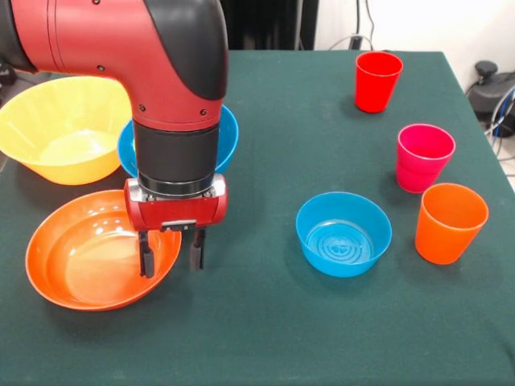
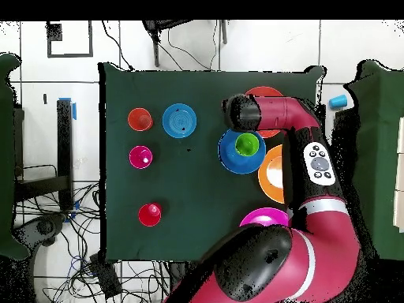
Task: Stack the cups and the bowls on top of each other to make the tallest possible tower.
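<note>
Overhead view, green table (image 2: 201, 213), tiled floor (image 2: 355, 39)

The arm (image 1: 121, 48) is showing thick, rounded red casings with glossy black sections between them, and small dark screws are dotting the red shell near its joints. Below a black cylindrical wrist with a silvery ring, a red block is carrying the pincer (image 1: 171, 253), whose two slim black fingers (image 1: 146, 256) are hanging with a gap between them. In the overhead view, a grey oval panel (image 2: 319, 163) with dark round buttons is sitting on one red link beside black, domed joint covers.
</note>
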